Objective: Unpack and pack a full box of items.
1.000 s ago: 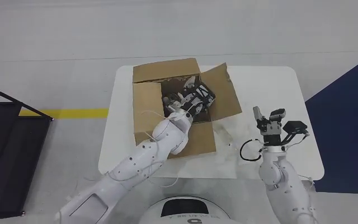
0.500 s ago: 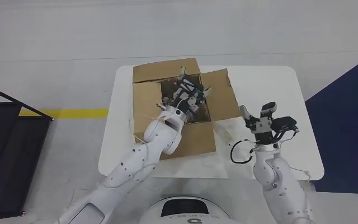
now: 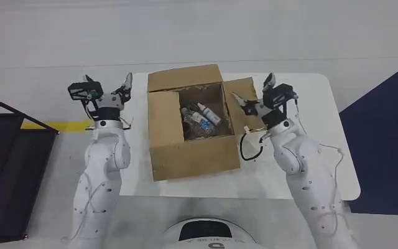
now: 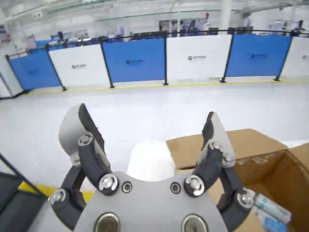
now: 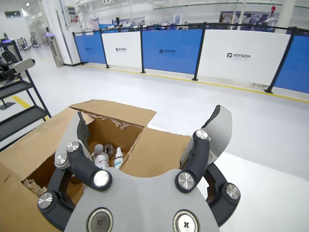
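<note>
Either side of the box point(image 3: 163, 124) on the bench point(image 3: 314, 93), left tool point(image 3: 107, 85) and right tool point(image 3: 254, 91) hang wide open, empty.

A: Where did your cardboard box point(image 3: 163, 124) sit?

B: On the table point(image 3: 298, 93), toward its left half, with its flaps spread outward. The bottles point(image 3: 202, 117) lay inside it, at the bottom.

A: And your grippers?

B: You had the left gripper point(image 3: 109, 84) left of the box, beyond the table's left edge. The right gripper point(image 3: 252, 88) was over the box's right flap. A rack point(image 3: 18, 155) stood on the floor, well to the left.
</note>
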`<move>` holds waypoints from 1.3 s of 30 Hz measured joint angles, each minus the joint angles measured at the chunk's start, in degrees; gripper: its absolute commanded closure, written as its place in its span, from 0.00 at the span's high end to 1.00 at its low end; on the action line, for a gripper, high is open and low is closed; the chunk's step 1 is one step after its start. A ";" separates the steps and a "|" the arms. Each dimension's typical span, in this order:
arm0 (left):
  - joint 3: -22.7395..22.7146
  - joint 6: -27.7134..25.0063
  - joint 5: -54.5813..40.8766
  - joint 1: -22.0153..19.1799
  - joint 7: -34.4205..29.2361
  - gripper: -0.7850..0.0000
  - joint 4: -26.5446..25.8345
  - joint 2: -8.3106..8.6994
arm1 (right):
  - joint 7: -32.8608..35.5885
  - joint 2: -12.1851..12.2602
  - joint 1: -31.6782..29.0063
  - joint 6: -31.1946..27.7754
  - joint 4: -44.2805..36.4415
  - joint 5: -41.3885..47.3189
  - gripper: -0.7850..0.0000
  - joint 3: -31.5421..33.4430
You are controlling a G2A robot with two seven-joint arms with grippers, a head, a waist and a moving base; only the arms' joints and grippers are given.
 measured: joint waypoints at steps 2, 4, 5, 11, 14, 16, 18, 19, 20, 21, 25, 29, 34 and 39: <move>-2.54 -0.04 -2.81 1.07 1.07 1.00 3.01 0.06 | 4.63 -0.38 4.73 -0.61 1.68 -0.82 1.00 -2.94; -3.78 -0.53 -4.59 2.03 2.01 1.00 5.41 0.07 | 8.06 -0.71 8.61 -0.72 3.11 -1.81 1.00 -5.50; -4.30 -1.07 -5.52 2.63 2.45 1.00 6.87 0.08 | 9.10 -0.78 10.05 -0.71 3.38 -2.04 1.00 -6.20; -4.48 -1.39 -5.89 2.90 2.57 1.00 7.64 0.09 | 8.53 -0.76 9.25 -0.67 3.31 -1.94 1.00 -5.72; -4.48 -1.39 -5.89 2.90 2.57 1.00 7.64 0.09 | 9.01 -0.76 9.35 -1.21 3.56 -2.13 1.00 -6.24; -4.48 -1.39 -5.89 2.90 2.57 1.00 7.64 0.09 | 11.19 -0.82 10.79 -4.47 4.85 -3.52 1.00 -8.48; -4.48 -1.39 -5.89 2.90 2.57 1.00 7.64 0.09 | 14.59 -1.16 13.89 -9.21 7.60 -4.72 1.00 -11.96; -4.48 -1.39 -5.89 2.90 2.57 1.00 7.64 0.09 | 16.06 -1.38 15.33 -10.27 8.95 -4.83 1.00 -13.31; -4.48 -1.39 -5.89 2.90 2.57 1.00 7.64 0.09 | 17.80 -1.73 17.13 -10.59 10.67 -5.11 1.00 -15.08; -4.48 -1.39 -5.89 2.90 2.57 1.00 7.64 0.09 | 18.93 -2.02 18.36 -10.49 11.87 -5.51 1.00 -16.44; -4.48 -1.39 -5.89 2.90 2.57 1.00 7.64 0.09 | 22.30 -3.08 22.34 -8.93 16.21 -10.44 1.00 -21.86; -4.48 -1.39 -5.89 2.90 2.57 1.00 7.64 0.09 | 25.86 -4.17 24.82 -5.82 20.30 -17.52 1.00 -26.93; -4.48 -1.39 -5.89 2.90 2.57 1.00 7.64 0.09 | 27.48 -5.63 27.55 -7.26 25.27 -20.31 1.00 -31.98; -4.48 -1.39 -5.89 2.90 2.57 1.00 7.64 0.09 | 25.65 -6.95 29.55 -7.60 27.97 -18.38 1.00 -33.82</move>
